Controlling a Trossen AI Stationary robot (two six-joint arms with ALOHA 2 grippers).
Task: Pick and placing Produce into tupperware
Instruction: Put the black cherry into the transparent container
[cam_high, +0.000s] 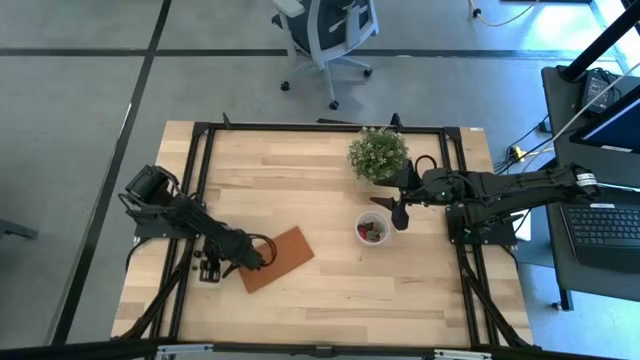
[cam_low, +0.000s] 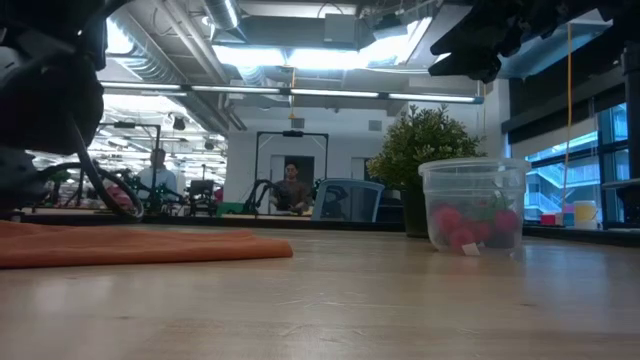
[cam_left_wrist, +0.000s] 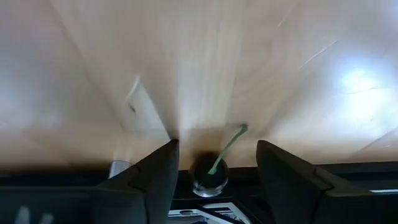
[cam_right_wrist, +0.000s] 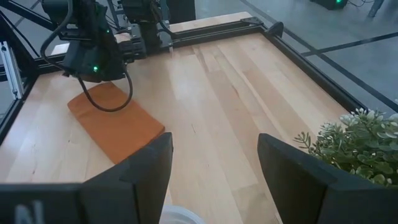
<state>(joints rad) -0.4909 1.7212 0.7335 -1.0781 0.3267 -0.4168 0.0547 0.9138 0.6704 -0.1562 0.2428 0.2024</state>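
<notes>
Several red pieces of produce (cam_low: 462, 228) lay in the bottom of the tupperware (cam_low: 474, 203), which stood upright on the surface (cam_high: 330, 205) just in front of the potted plant (cam_high: 378, 154). We could also make out something green among the red pieces. One dark berry (cam_left_wrist: 208, 172) sat on the surface between the spread jaws of the left gripper (cam_high: 208, 270), its green stem (cam_left_wrist: 228, 147) slanting up and away from the gripper. We saw that gripper low at the near-left edge, beside the brown board (cam_high: 277, 258). We found the right gripper (cam_high: 399, 210) hanging above the tupperware's rim, its jaws spread and holding nothing.
</notes>
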